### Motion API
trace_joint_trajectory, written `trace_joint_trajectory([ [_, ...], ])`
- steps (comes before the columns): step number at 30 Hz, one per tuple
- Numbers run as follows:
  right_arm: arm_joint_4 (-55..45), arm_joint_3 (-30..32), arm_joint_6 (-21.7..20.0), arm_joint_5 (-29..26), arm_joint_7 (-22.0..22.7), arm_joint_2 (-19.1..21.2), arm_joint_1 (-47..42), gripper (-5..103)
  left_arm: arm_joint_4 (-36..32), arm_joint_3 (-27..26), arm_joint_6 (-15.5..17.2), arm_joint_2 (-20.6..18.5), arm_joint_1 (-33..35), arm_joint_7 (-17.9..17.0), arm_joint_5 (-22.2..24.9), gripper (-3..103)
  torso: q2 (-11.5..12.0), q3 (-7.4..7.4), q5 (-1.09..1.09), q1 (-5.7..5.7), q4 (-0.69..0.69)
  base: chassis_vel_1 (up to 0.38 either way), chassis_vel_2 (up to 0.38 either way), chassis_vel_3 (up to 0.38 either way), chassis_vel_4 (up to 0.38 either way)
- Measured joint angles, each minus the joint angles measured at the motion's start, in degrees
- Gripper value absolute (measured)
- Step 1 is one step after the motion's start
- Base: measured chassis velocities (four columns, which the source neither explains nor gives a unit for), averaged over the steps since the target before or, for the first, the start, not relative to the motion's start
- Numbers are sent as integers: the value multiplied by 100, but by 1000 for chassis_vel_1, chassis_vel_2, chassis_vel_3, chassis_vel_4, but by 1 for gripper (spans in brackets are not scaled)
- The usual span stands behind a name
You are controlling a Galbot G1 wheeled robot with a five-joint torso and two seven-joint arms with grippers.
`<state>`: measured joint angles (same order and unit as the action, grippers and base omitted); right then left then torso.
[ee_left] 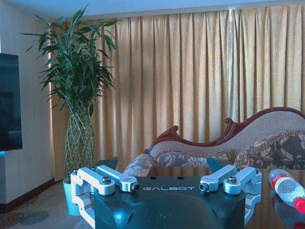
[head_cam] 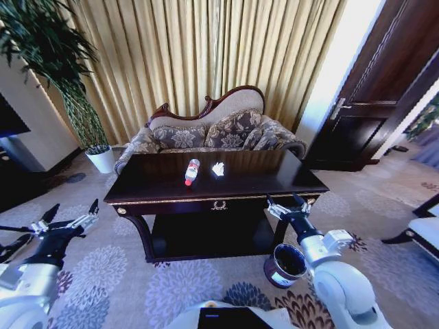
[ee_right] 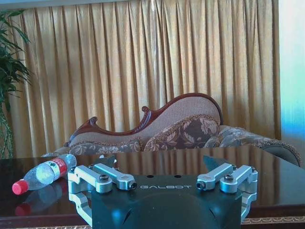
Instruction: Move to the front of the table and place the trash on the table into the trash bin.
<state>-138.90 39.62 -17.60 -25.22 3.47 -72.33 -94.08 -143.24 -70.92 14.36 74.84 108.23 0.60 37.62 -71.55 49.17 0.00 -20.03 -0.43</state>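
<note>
The dark glossy table [head_cam: 274, 179] stands straight ahead, with a gold emblem on its front rail. Two pieces of trash lie on its top: a clear bottle [head_cam: 191, 171] with a red label and cap, on its side, and a crumpled white paper [head_cam: 218, 168] just right of it. The bottle [ee_right: 45, 174] also lies on the tabletop in the right wrist view, and shows in the left wrist view [ee_left: 287, 188]. The round dark trash bin [head_cam: 285, 265] sits on the carpet by the table's front right leg. My left gripper [head_cam: 72, 210] hangs open, left of the table. My right gripper [head_cam: 285, 202] is open at the front edge, above the bin.
A carved floral sofa [head_cam: 212, 130] stands right behind the table. A tall plant in a white pot [head_cam: 103, 159] is at the back left. A dark door [head_cam: 370, 103] is at the right, and a chair [head_cam: 422, 226] at the right edge. Patterned carpet surrounds the table.
</note>
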Motion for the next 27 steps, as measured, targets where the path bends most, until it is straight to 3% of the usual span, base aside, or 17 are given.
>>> trace_joint_trajectory([
  [27,-20,-73,-17,26,0,-28,21,100,0,0,-19,-12,-3,37,-26,100,1,1,0,-1,0,-79,76,68,-77],
])
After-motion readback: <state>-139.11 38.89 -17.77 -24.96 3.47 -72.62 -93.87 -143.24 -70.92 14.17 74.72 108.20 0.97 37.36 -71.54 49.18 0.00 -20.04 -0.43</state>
